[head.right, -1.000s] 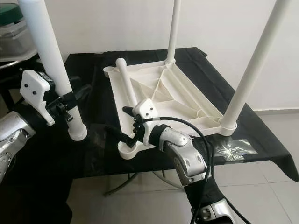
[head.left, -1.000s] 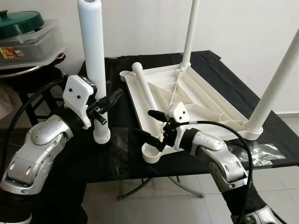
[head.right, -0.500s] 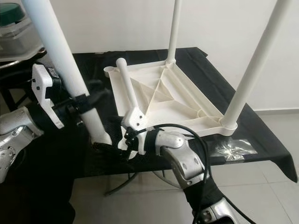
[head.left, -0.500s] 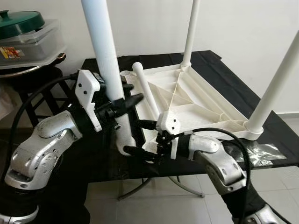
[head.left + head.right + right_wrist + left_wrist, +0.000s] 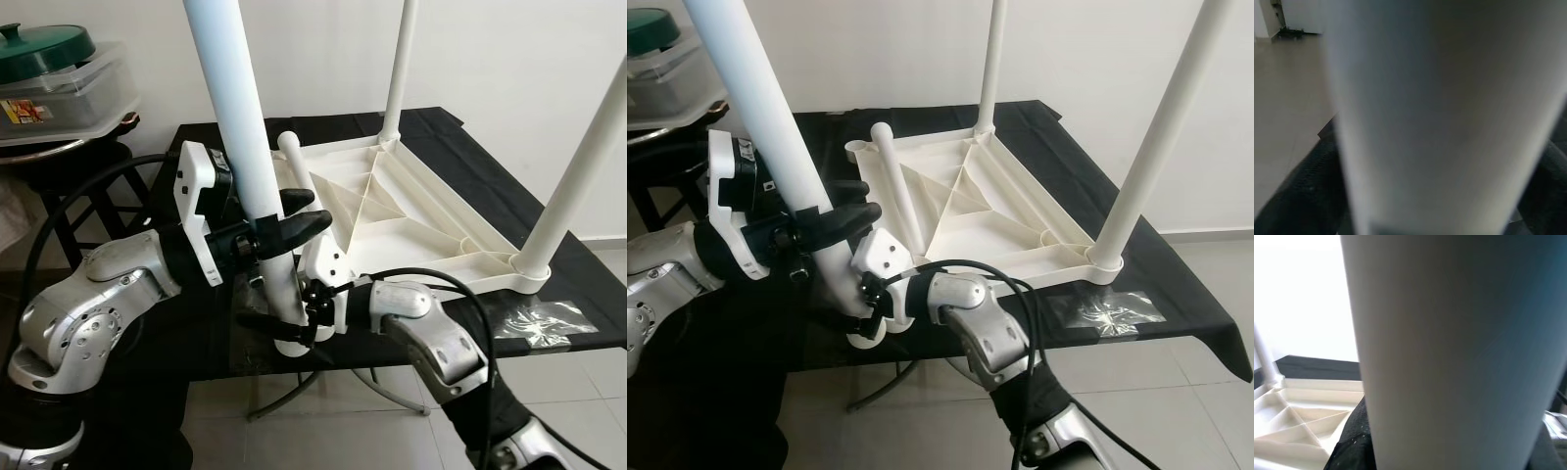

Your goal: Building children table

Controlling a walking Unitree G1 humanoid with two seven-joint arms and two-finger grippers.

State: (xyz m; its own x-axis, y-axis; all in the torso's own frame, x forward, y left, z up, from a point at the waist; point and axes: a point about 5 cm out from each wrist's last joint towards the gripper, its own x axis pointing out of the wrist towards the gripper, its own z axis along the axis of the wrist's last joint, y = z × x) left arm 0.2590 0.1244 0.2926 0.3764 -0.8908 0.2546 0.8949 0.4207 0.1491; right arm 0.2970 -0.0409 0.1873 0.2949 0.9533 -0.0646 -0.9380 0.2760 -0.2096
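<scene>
A white leg [image 5: 242, 147] is pinched mid-shaft by the left gripper [image 5: 289, 223] and near its foot by the right gripper [image 5: 279, 326], at the upturned tabletop's [image 5: 411, 211] near corner, where seating in the socket is judged next.

The left end effector [image 5: 294, 217] now carries the white table leg [image 5: 245, 166] rightward, from the open black cloth to the near left corner of the upturned table frame [image 5: 411, 211], and the leg leans more. The right end effector [image 5: 279, 328] has left that corner socket and now closes around the leg's foot.
</scene>
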